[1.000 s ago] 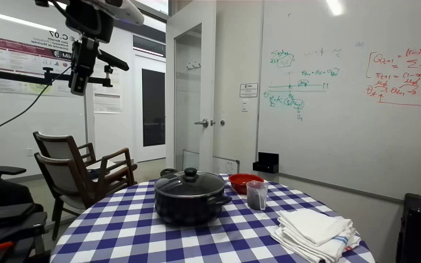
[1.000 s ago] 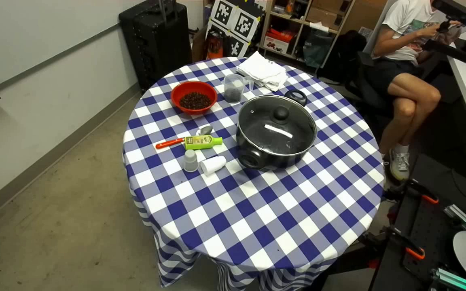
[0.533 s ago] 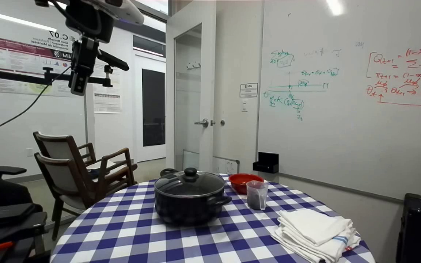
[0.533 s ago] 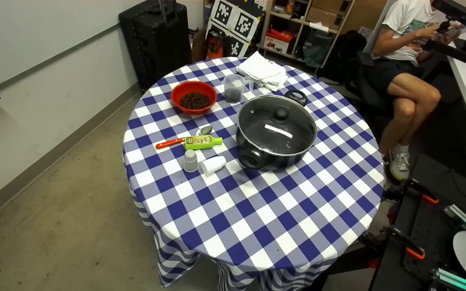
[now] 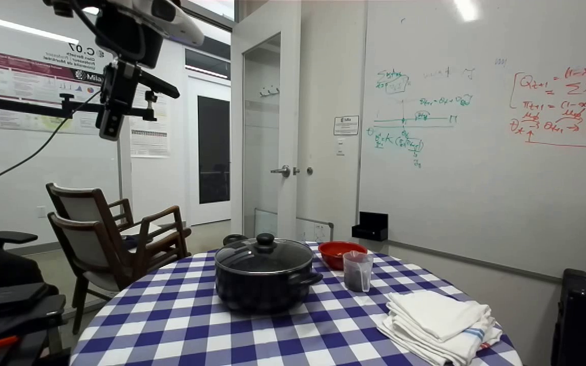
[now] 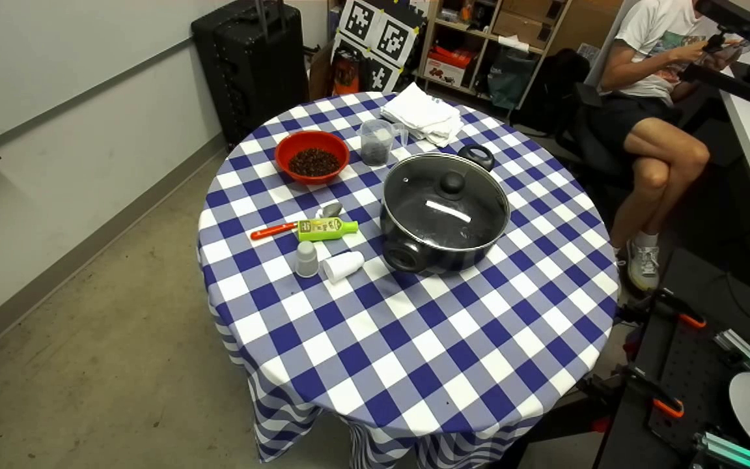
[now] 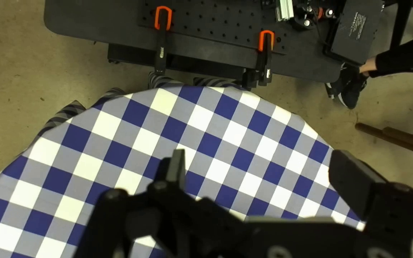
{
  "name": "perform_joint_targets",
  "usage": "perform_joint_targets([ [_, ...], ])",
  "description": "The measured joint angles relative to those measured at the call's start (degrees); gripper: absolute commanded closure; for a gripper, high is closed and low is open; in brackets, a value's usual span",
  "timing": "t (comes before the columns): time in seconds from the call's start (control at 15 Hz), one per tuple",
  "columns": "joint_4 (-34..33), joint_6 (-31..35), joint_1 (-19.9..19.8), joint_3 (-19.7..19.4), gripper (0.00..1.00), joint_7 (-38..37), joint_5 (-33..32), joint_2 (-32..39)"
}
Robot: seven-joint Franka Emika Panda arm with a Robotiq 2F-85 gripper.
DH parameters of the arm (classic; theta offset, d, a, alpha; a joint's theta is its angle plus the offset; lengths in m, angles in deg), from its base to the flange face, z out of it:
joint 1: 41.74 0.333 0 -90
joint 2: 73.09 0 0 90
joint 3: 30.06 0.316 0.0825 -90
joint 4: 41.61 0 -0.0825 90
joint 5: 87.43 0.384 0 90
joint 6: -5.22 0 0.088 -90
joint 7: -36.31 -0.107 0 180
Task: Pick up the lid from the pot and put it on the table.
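Observation:
The glass lid [image 5: 288, 254] with its dark knob sits on the black pot [image 5: 262, 292] in both exterior views; the lid [image 6: 427, 202] and pot [image 6: 437, 260] stand right of the middle of the checked table [image 6: 427, 339]. My gripper [image 5: 110, 129] hangs high in the air, well above and to the side of the pot, touching nothing. In the wrist view the gripper [image 7: 258, 159] has its fingers wide apart with nothing between them. Below them lies the checked tabletop [image 7: 221, 139]; lid and pot are out of the wrist view.
A red bowl [image 6: 313, 159] of dark beans, a clear measuring cup [image 6: 376, 143] and folded white towels [image 6: 422, 114] stand near the pot. A green bottle [image 6: 326, 229], a spoon [image 6: 274, 230] and white shakers [image 6: 344, 266] lie beside it. A black bench with orange clamps [image 7: 266, 39] borders the table.
In the last half second my gripper has moved slightly downward in an exterior view, with the arm tilting a little. The lid, pot and other tabletop things have not moved.

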Motion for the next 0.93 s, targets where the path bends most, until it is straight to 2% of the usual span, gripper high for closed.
perform_joint_targets([
  [0.4,-4.3,4.1,2.4,3.7,0.0,1.1,0.8,12.4],
  [0.93,-17.8,6.2,3.2,8.7,0.0,1.0,5.6,28.8],
])
